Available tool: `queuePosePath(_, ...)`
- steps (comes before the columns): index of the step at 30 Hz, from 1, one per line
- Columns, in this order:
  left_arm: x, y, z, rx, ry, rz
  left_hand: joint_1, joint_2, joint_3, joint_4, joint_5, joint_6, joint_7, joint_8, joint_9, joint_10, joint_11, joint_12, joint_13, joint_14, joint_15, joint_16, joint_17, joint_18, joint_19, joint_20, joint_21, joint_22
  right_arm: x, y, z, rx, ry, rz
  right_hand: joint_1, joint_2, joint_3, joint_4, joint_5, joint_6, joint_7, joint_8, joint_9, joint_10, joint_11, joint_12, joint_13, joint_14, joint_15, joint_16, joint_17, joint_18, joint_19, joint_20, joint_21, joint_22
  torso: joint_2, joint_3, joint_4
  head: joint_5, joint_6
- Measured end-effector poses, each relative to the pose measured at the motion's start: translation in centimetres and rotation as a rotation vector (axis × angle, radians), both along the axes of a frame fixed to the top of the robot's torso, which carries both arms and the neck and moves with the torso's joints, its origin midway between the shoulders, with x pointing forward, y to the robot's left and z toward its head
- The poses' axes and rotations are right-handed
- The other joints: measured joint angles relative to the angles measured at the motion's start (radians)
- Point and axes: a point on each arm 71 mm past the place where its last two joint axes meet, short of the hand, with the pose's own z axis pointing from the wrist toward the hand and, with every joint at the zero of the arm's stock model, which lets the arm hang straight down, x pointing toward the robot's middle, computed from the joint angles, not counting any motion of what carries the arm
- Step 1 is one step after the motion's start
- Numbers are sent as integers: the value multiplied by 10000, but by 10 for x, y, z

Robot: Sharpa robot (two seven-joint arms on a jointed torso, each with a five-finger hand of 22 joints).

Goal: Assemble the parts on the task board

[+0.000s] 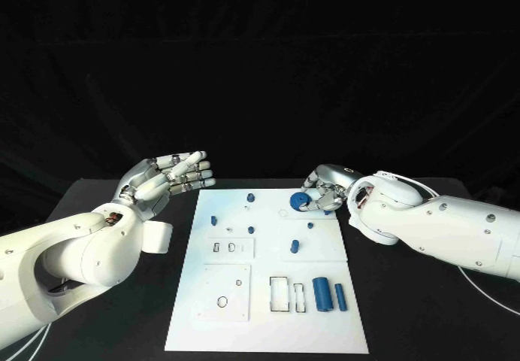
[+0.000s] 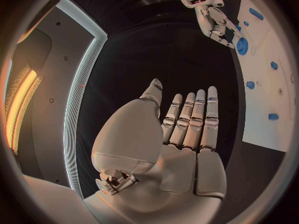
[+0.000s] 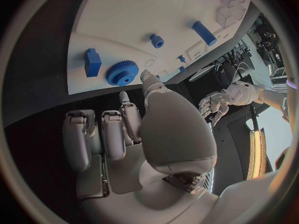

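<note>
Right hand touching blue gear at far board edge, grip unclear; left hand wide, empty, over black counter; blue cylinders near right.

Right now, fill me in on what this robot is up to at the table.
It is assembling blue parts on the white task board. The right robot hand is at the board's far edge by the blue gear, fingertips close to it; whether it grips the gear cannot be told. The left robot hand hovers open beside the board, holding nothing. Two blue cylinders lie near the front.
</note>
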Motion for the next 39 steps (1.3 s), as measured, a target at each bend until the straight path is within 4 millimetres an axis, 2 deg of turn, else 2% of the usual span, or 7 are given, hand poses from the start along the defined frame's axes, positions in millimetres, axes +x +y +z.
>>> queuePosePath(9,0,0,0,2,2,6,0,0,0,0,0,0,0,0,0,0,0,-39,0,0,0,1,0,0,0,0,0,0,5,1,-4,-141,188,-238,55,55,-17,32,40,-34,35,41,10,69,3,202,1,0,0,107,-1,0,0,0,87,-2,0,-14,6,45,-38)
queuePosePath(24,0,-1,0,-4,4,-15,0,0,0,0,0,0,0,0,0,0,0,-39,0,0,0,2,0,1,0,0,0,1,13,8,-6,-243,282,-394,131,131,8,55,78,-34,35,77,18,132,-4,299,-1,0,-1,106,-2,0,0,-1,129,-3,0,-12,1,88,-48)
queuePosePath(31,0,-1,0,-5,9,-23,0,0,0,0,0,0,0,0,0,0,0,-39,0,0,0,3,0,1,0,0,0,1,15,11,-8,-288,336,-369,184,184,8,55,78,-34,35,183,44,203,-5,464,-2,0,-1,144,-3,1,0,-1,164,-4,6,-5,-1,101,-60)
queuePosePath(35,0,-1,0,-3,14,-23,0,0,0,0,0,0,0,0,0,0,0,-39,0,0,0,3,0,-1,0,0,0,1,16,11,-7,-312,345,-367,237,237,27,36,77,127,-33,276,80,343,-19,631,-3,0,-1,207,-4,1,0,-1,210,-4,6,-3,-8,110,-74)
queuePosePath(36,0,-1,0,-3,15,-23,0,0,0,0,0,0,0,0,0,0,0,-39,0,0,0,3,0,1,0,0,0,1,16,11,-7,-321,342,-363,237,237,59,4,99,226,-38,334,98,411,-39,723,-3,0,-1,213,-3,-24,0,-1,240,-5,6,-3,-11,113,-78)
queuePosePath(37,0,-1,0,-2,17,-23,0,0,0,0,0,0,0,0,0,0,0,-39,0,0,0,3,0,0,0,0,0,1,16,11,-7,-331,336,-360,279,279,79,-16,138,305,-47,382,114,488,-44,828,-3,1,-1,261,-4,-143,0,-1,285,-5,6,-3,-11,114,-83)
queuePosePath(39,0,-1,0,-1,20,-24,0,0,0,0,0,0,0,0,0,0,0,-39,0,0,0,3,0,0,0,0,0,1,16,11,-7,-375,310,-344,295,295,96,-33,155,347,-57,423,139,506,-59,967,-3,1,-1,290,-4,-154,0,-1,312,-5,6,-3,-11,117,-88)
